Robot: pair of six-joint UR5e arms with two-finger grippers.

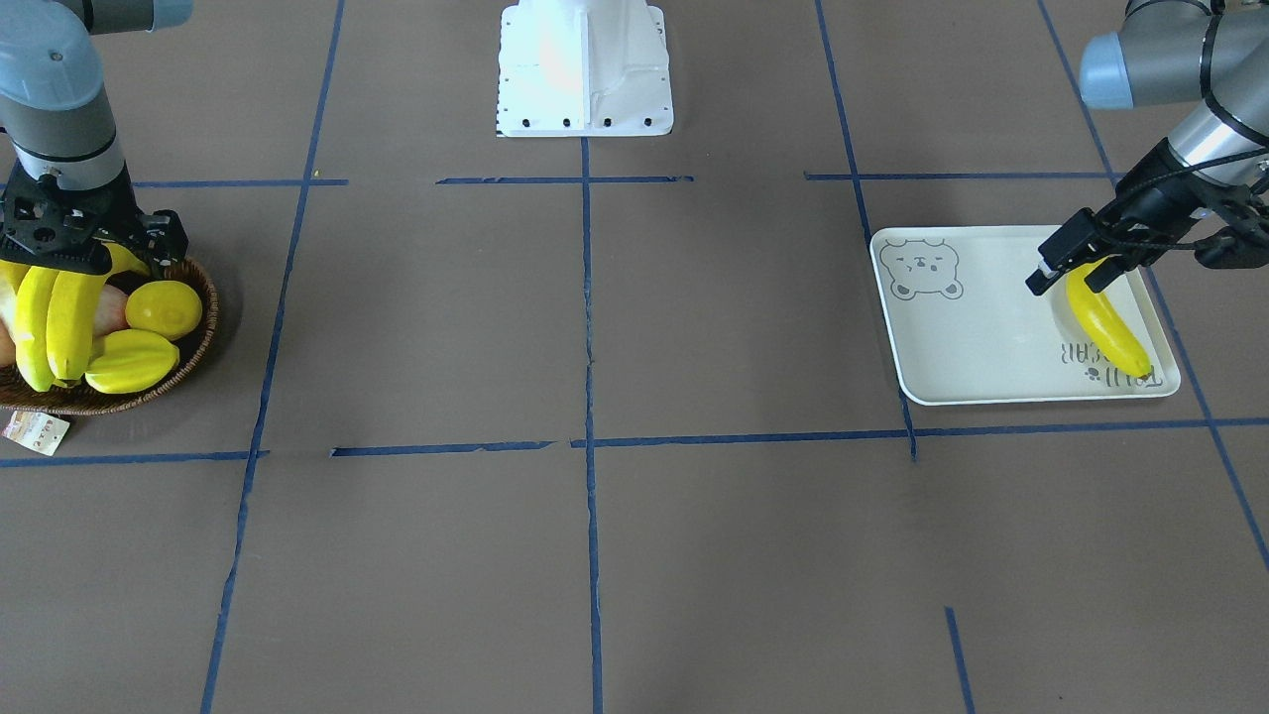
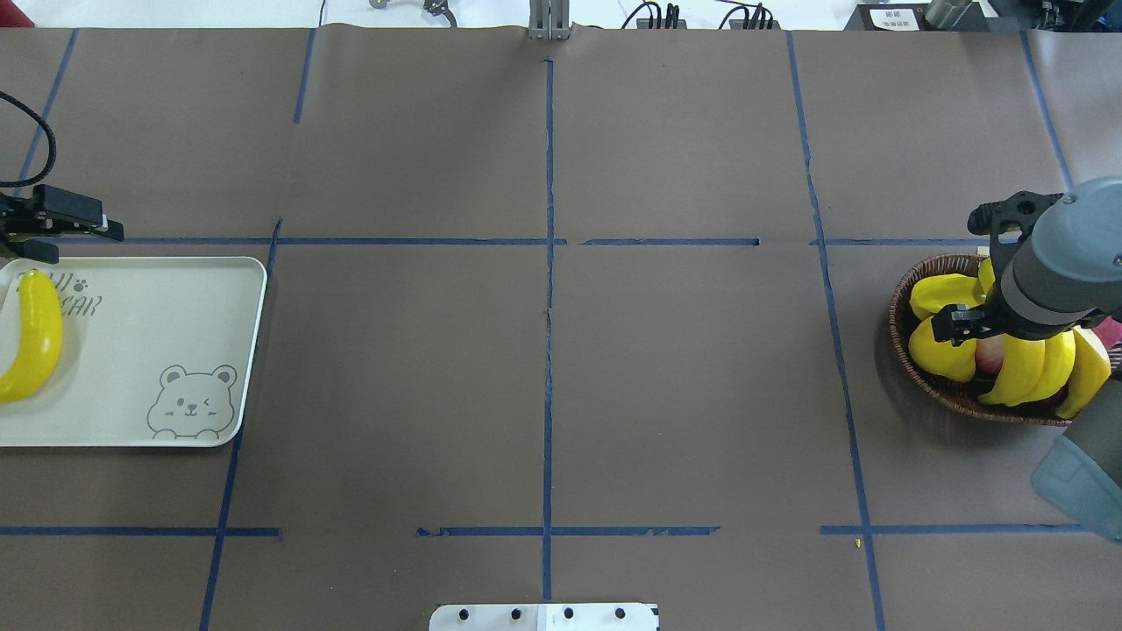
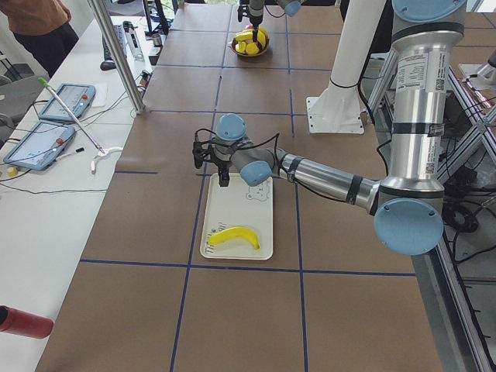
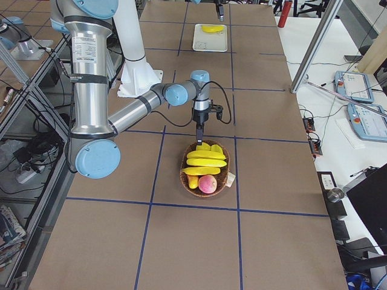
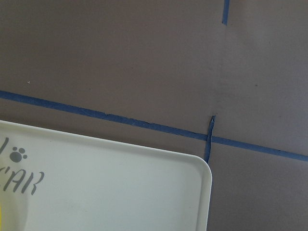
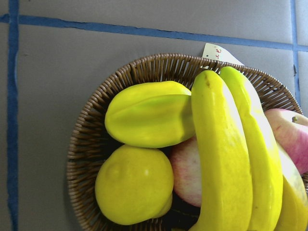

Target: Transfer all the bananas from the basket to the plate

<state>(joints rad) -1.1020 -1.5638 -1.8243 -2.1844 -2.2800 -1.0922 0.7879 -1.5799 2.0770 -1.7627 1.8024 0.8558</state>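
Note:
One banana (image 1: 1110, 322) lies on the white bear plate (image 1: 972, 337) near its lettered end. It also shows in the overhead view (image 2: 33, 337). My left gripper (image 1: 1076, 270) is open and empty, hovering over that end of the plate, well above the banana. Three bananas (image 1: 55, 322) lie side by side in the wicker basket (image 1: 205, 327). My right gripper (image 1: 64, 260) is low over their ends at the basket's robot-side rim. Its fingers are open and do not grip any of them. The right wrist view shows two of these bananas (image 6: 226, 163) close up.
The basket also holds a round lemon (image 1: 164, 307), a ridged starfruit (image 1: 129, 362) and a pinkish apple (image 6: 187, 173). A paper tag (image 1: 35, 431) lies beside the basket. The robot's white base (image 1: 585, 69) stands at mid-table. Blue tape lines cross the brown table.

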